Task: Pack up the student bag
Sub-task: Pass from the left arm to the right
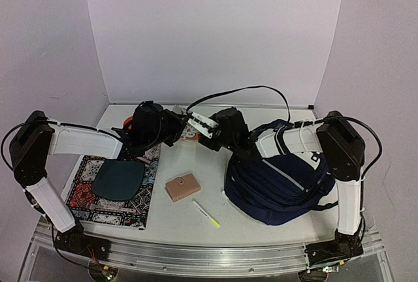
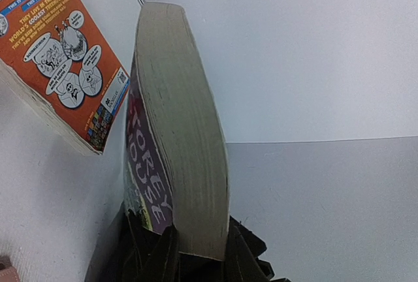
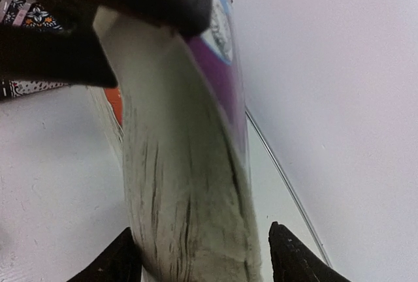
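1. Nearest me on the counter (image 1: 189,226) lies a yellow-green pen (image 1: 207,215), on its own, between the two arm bases.
2. To its left is a flat, patterned cloth (image 1: 88,200) with a dark teal oval pouch (image 1: 119,177) resting on it.
3. A small tan case (image 1: 181,187) sits just beyond the pen, apart from everything else.
4. The student bag (image 1: 277,187) lies slumped on the right side of the counter, under my right arm's forearm. I cannot tell whether it is open.
5. Further back, in the middle, both arms meet over a thick purple-covered paperback (image 2: 186,132).
6. My left hand (image 2: 196,252) is clenched on one end of that paperback, with the page edges facing its camera.
7. My right hand (image 3: 202,259) straddles the other end. One finger (image 3: 121,262) looks to be against the pages, while the other finger (image 3: 287,259) shows a sliver of gap, so I read this hand as released, not clamping.
8. Farthest back, an orange paperback (image 2: 65,53) lies near the rear wall, just beside the held book.
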